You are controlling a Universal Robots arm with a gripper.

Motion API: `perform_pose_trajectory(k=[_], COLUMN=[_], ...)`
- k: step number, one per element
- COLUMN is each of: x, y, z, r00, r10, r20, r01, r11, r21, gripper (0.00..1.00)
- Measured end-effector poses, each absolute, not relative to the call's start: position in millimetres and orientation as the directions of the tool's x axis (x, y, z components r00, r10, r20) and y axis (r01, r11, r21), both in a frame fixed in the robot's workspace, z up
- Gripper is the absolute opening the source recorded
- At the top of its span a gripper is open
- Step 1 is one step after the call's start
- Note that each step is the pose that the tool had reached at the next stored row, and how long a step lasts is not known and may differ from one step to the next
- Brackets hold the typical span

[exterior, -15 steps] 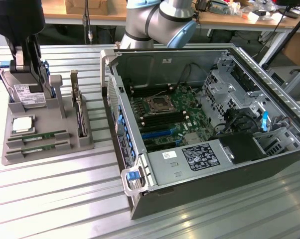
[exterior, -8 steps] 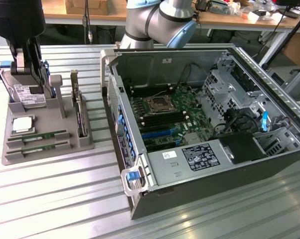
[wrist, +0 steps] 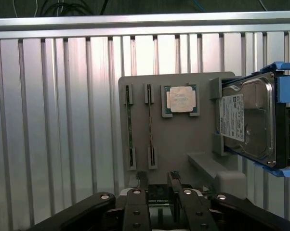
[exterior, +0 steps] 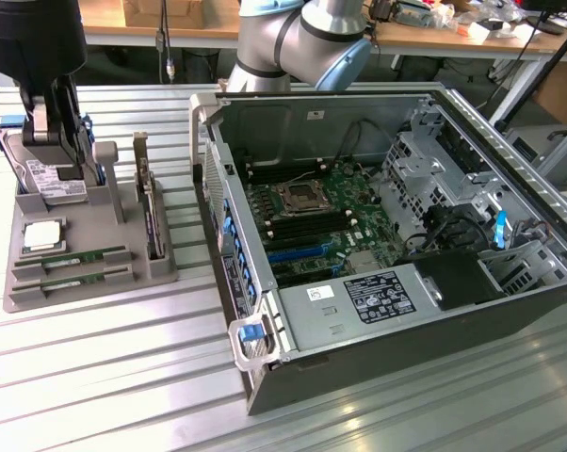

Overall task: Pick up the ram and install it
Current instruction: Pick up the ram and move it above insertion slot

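We are looking at the claw [wrist: 158, 182] hanging open over the gray tray [wrist: 183, 142], with the ram [wrist: 129, 126] sitting in it.
We are seeing its two fingers [wrist: 142, 179] standing apart and holding nothing, close to one edge of the tray. The ram is resting in its slot, its twin stick [wrist: 150, 126] is resting just beside it, and the claw is touching neither. In the exterior view the tray is sitting at nine o'clock from the open computer case [exterior: 293, 118], both sticks are sitting at about seven o'clock on the tray, and the hard drive [exterior: 48, 179] is sitting at about eleven o'clock.
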State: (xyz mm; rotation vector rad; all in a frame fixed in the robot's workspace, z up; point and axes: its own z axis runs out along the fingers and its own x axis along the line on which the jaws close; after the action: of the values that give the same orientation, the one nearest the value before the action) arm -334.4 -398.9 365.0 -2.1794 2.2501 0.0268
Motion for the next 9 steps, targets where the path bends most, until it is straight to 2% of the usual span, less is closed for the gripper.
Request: perform_pose_trajectory(k=[9], x=[-334.4], y=[-398.9], z=[359.4], r00=[-0.032], r10=[-0.999], r20=[-0.018], r01=[-0.999], r11=[0.032], r21=[0.006], gripper=[0.3])
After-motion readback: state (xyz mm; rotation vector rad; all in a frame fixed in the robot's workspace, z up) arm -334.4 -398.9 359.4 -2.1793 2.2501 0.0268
